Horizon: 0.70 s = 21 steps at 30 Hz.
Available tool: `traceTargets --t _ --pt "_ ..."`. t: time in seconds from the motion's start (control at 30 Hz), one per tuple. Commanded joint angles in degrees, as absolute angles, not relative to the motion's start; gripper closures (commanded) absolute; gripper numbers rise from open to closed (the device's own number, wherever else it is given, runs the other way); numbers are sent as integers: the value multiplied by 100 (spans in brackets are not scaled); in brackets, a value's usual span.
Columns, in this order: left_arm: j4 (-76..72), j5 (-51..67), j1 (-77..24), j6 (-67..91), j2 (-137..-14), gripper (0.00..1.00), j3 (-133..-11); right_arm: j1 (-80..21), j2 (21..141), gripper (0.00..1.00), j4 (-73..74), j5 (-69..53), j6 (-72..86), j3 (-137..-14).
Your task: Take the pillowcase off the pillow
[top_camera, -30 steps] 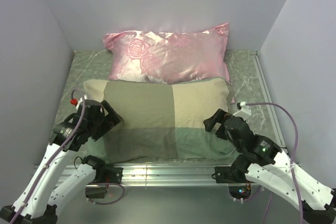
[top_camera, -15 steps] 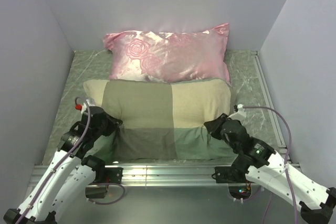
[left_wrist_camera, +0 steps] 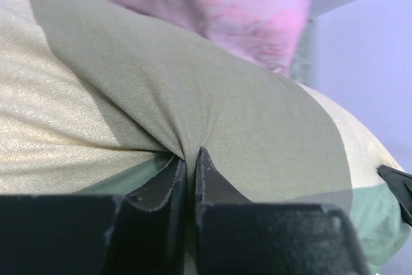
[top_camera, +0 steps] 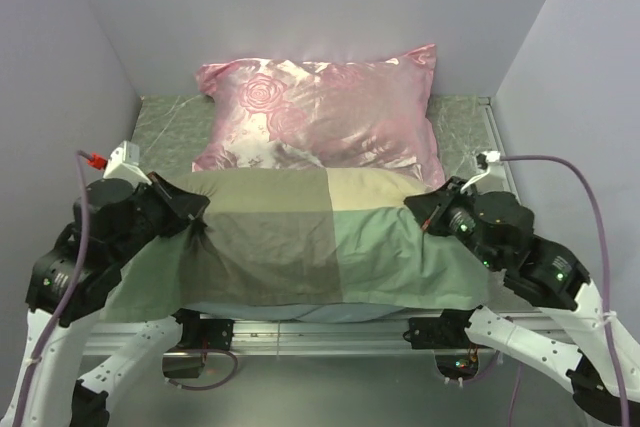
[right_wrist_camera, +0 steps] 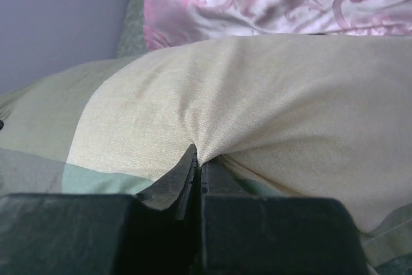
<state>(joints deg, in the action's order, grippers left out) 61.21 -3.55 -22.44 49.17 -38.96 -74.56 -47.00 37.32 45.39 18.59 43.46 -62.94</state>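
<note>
The checked pillowcase (top_camera: 300, 237) in green, beige and olive is lifted off the table and stretched between both arms. My left gripper (top_camera: 195, 209) is shut on its left side, a fold of olive cloth (left_wrist_camera: 187, 140) pinched between the jaws (left_wrist_camera: 190, 159). My right gripper (top_camera: 418, 212) is shut on its right side, beige cloth (right_wrist_camera: 212, 127) bunched at the jaw tips (right_wrist_camera: 197, 156). A pale strip (top_camera: 300, 313) shows under the case's near edge. The pillow itself is hidden inside the case.
A shiny pink rose-patterned pillow (top_camera: 320, 107) lies behind, against the back wall, touching the lifted case. Grey walls close in the left, right and back. A metal rail (top_camera: 320, 332) runs along the near edge, between the arm bases.
Both grippers closed on the pillowcase's sides, then rose. The case lifted with them and now hangs spread toward the near edge.
</note>
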Motion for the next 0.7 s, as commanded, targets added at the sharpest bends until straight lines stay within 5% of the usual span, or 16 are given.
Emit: traceTargets --t 0.0,0.07,0.33,0.53,0.67 --pt "5407 481 -2241 5087 -4217 90 -7823 -4720 3989 98 4447 2118 4078 -6968" --pt "5248 772 -2241 5299 -4429 99 -7735 -4720 4262 98 4325 2066 4069 -6970" --pt "4719 836 -2241 5854 -4412 100 -7305 -4720 4439 100 3639 1661 4245 -6091" --pt "4421 967 -2233 6275 -4008 100 -6005 -4720 4746 77 3428 1767 4078 -5538" --pt "4412 616 -2241 6381 -3885 100 -5652 -4790 4966 51 3313 1976 3903 -5326"
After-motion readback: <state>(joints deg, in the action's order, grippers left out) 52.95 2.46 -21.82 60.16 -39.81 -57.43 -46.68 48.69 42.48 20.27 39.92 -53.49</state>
